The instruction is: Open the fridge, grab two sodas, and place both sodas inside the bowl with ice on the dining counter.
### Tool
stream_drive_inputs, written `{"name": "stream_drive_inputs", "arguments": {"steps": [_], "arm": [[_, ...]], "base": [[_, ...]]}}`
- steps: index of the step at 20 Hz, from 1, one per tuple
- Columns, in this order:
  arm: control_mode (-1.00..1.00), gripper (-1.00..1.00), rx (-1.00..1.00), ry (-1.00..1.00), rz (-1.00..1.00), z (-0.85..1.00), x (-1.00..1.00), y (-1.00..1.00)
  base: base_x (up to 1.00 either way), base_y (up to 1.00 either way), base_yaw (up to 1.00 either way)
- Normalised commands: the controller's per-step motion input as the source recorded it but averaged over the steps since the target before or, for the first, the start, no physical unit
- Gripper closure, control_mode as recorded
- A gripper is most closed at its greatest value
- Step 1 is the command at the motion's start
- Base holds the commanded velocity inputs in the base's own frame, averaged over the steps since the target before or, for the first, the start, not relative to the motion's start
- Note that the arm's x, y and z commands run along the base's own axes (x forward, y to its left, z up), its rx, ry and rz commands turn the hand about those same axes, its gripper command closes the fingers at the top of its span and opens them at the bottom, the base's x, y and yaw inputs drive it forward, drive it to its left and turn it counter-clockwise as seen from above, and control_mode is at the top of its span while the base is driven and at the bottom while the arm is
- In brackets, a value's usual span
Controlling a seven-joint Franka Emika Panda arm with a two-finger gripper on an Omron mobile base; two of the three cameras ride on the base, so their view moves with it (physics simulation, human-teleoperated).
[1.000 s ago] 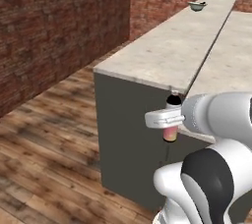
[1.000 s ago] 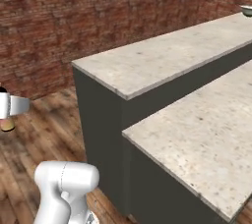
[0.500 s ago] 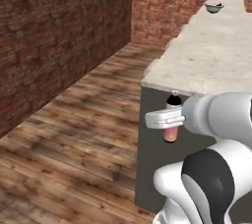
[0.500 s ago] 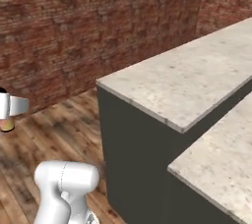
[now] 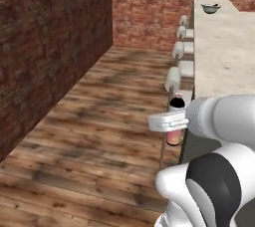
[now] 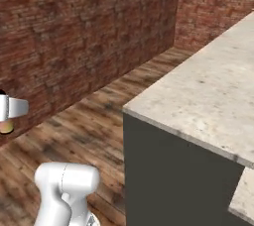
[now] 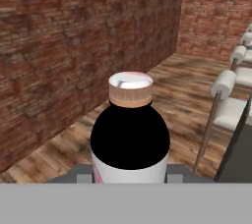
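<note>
While the long dining counter (image 5: 219,56) is seen stretching away, with the bowl (image 5: 211,8) near its far end, a soda bottle (image 5: 175,121) is held clamped upright in the gripper (image 5: 172,121). It is judged light, rigid and slippery, best gripped around its body.

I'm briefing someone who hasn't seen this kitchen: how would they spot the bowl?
Find the long dining counter with the beige speckled top and stools along its side. At its far end, near the brick wall, sits the bowl, round and wide-rimmed, alone on that top.
</note>
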Motion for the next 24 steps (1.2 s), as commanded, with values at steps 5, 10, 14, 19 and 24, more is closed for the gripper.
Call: {"name": "stream_drive_inputs", "arguments": {"steps": [5, 10, 14, 19, 24], "arm": [[1.00, 1.00, 0.00, 0.00, 0.00, 0.00, 0.00, 0.00], [1.00, 1.00, 0.00, 0.00, 0.00, 0.00, 0.00, 0.00], [1.00, 1.00, 0.00, 0.00, 0.00, 0.00, 0.00, 0.00], [1.00, 1.00, 0.00, 0.00, 0.00, 0.00, 0.00, 0.00], [1.00, 1.00, 0.00, 0.00, 0.00, 0.00, 0.00, 0.00]], "base": [[0.98, 0.78, -0.43], [0.98, 0.77, -0.44], [0.97, 0.77, -0.45], [0.99, 0.73, -0.46], [1.00, 0.70, -0.47]]}}
